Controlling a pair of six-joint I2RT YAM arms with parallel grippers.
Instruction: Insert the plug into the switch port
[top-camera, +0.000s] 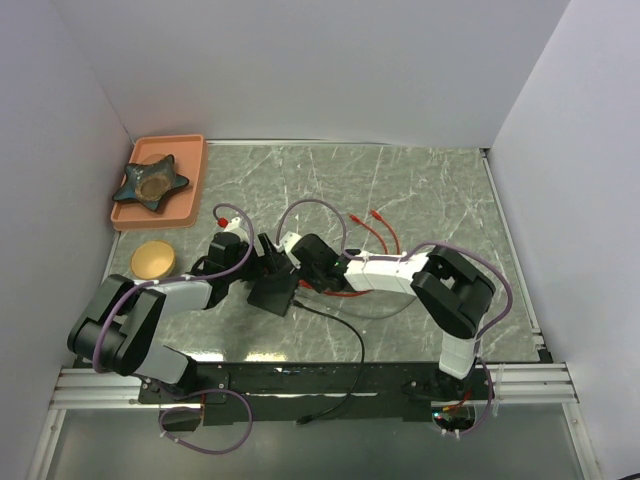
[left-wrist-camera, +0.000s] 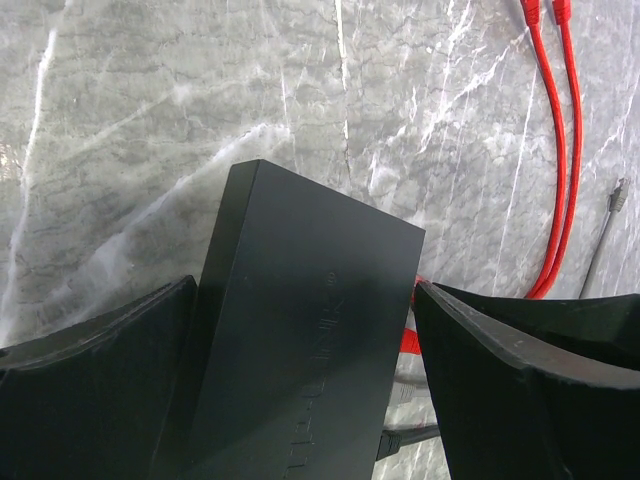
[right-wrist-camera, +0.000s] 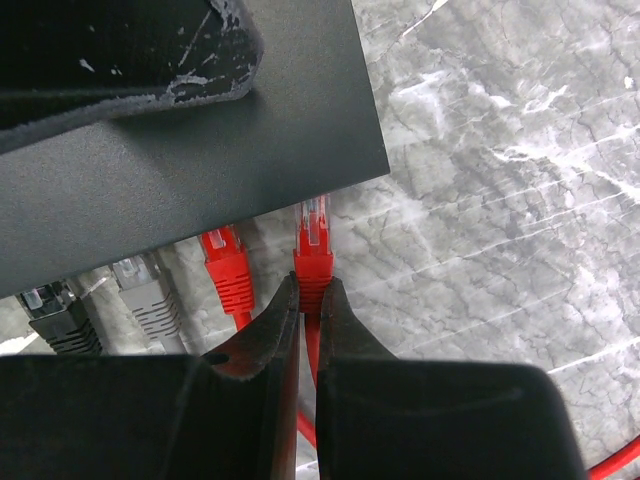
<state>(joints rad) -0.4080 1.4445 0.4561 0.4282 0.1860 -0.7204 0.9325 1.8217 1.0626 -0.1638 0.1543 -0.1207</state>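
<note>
The right claw is pressed together on the red boot of the plug, just behind its clear head. That seems the right place to hold it: the boot is the stiffest part, and a grip further back on the cable would let the head droop or twist. The plug looks light and hard, with a thin latch tab that would probably snap under a skewed push, and the springy red cable behind it is likely to tug it off line. Its tip lies right at the edge of the flat black switch, to the right of a second red plug, a grey plug and a black plug in the same row. The switch port itself is hidden under that edge, so whether the tip has entered cannot be told. The switch sits near the middle of the desk, a little left. It looks light enough to slide on the smooth stone when pushed. The left claw is spread wide astride it, fingers close at its sides, well placed to brace it.
</note>
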